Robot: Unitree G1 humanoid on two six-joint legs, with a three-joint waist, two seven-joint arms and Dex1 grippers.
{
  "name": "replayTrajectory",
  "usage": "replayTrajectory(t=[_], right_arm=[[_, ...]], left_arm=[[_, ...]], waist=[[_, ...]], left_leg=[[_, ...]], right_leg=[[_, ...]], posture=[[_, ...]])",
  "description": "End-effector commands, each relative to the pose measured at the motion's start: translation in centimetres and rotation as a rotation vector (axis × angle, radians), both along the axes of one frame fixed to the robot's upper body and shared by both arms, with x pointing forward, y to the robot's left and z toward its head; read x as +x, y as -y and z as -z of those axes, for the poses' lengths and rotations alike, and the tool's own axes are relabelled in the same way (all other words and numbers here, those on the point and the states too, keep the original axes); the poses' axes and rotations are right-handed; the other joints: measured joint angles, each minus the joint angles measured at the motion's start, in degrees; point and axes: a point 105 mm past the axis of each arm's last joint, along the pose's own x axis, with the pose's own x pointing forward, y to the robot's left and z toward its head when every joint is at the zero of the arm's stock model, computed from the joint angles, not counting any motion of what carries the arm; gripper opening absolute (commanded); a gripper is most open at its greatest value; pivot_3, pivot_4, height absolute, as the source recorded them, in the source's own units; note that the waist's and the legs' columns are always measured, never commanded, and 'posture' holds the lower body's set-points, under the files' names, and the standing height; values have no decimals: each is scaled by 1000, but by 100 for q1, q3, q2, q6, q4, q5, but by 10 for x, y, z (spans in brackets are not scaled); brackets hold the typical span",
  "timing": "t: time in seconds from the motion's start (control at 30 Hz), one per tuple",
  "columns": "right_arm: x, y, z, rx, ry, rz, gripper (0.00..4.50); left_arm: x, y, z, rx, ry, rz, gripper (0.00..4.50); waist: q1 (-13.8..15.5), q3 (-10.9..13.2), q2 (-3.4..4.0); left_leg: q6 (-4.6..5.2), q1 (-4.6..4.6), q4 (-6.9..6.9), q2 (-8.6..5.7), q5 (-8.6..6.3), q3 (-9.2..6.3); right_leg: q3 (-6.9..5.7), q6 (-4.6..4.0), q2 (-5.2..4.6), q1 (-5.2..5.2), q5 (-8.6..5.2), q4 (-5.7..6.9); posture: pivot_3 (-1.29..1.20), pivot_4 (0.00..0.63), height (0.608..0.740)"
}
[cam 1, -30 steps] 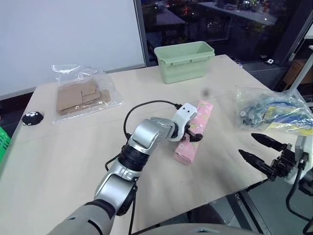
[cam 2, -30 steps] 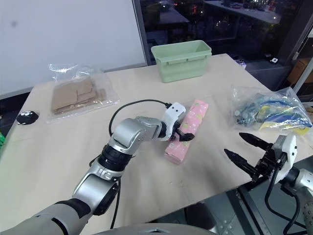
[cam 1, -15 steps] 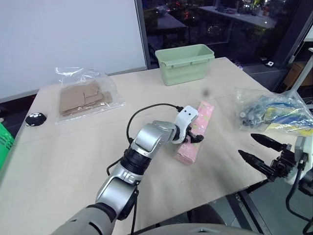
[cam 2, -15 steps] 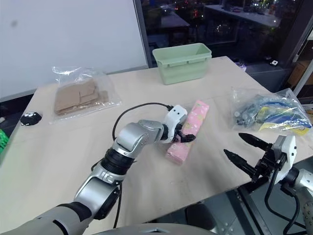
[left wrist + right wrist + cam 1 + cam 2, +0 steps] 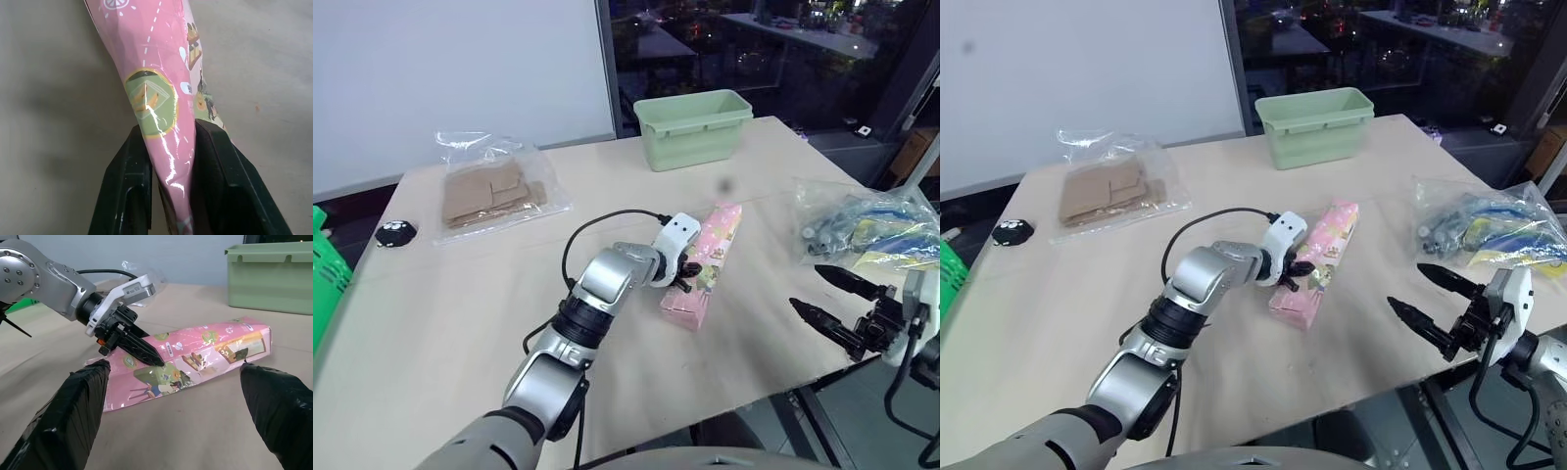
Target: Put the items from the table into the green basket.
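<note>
A long pink pack (image 5: pixel 713 257) with a printed pattern lies on the beige table (image 5: pixel 460 313), right of centre. My left gripper (image 5: pixel 685 277) is shut on it near its close end. In the left wrist view both black fingers (image 5: pixel 132 166) press against the pack's (image 5: pixel 151 73) sides and pinch its wrapper. My right gripper (image 5: pixel 809 289) hangs open over the table near its front right edge, holding nothing, a short way right of the pack. The bright green basket (image 5: pixel 321 269) shows as a sliver off the table's left edge.
A pale green solid-walled tub (image 5: pixel 693 127) stands at the table's far edge. At far left lies a clear bag of brown pieces (image 5: pixel 489 191), with a small black object (image 5: pixel 394 233) beside it. A clear bag of blue and yellow things (image 5: pixel 871 230) lies at the right.
My left gripper's fingers have closed in from wide open onto the pink pack. The camera has shifted, bringing more of the green basket into view. The right gripper has stayed put.
</note>
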Motion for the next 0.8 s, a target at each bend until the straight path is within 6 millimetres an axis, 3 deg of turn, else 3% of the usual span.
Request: replayTrajectory(t=[0.03,0.17,0.3,0.43,0.57,0.7,0.8], right_arm=[[1,-3,-12,-9,57,-26,4500],[4,-6,-18,5,72,-49,4500],[11,-17,-29,23,101,-99,4500],[20,-34,-41,39,128,-185,4500],[32,-52,-50,41,156,-284,4500],[49,-75,-63,66,199,-376,4500],[59,-92,-70,77,213,-430,4500]], left_arm=[[14,-11,-3,42,46,-43,1194],[48,-38,-45,40,198,-131,1194],[77,-80,-91,59,340,-238,1194],[93,-129,-130,126,470,-349,1194],[99,-181,-172,187,595,-476,1194],[89,-238,-212,282,708,-622,1194],[77,-270,-225,337,729,-694,1194]], waist=[[4,1,-1],[-27,45,-6],[-160,110,-24],[-89,129,-15],[55,129,-11],[244,135,-18],[450,135,-18]], left_leg=[[0,0,0,0,0,0],[0,-1,4,-11,0,-1],[1,-7,4,-24,1,-4],[2,-26,-14,-24,1,-18],[9,-107,-8,-27,-3,-26],[9,-140,-7,-32,-2,-38],[0,-190,5,-37,3,-52]], right_leg=[[0,0,0,0,0,0],[13,1,0,-7,1,5],[39,3,6,-48,3,48],[36,33,8,-70,9,49],[33,20,5,-156,17,60],[27,12,-1,-195,22,73],[24,10,-8,-250,24,99]], posture=[[-235,0,740],[-213,0,740],[-191,0,740],[-154,0,740],[-108,0,740],[-41,0,740],[0,0,740]])
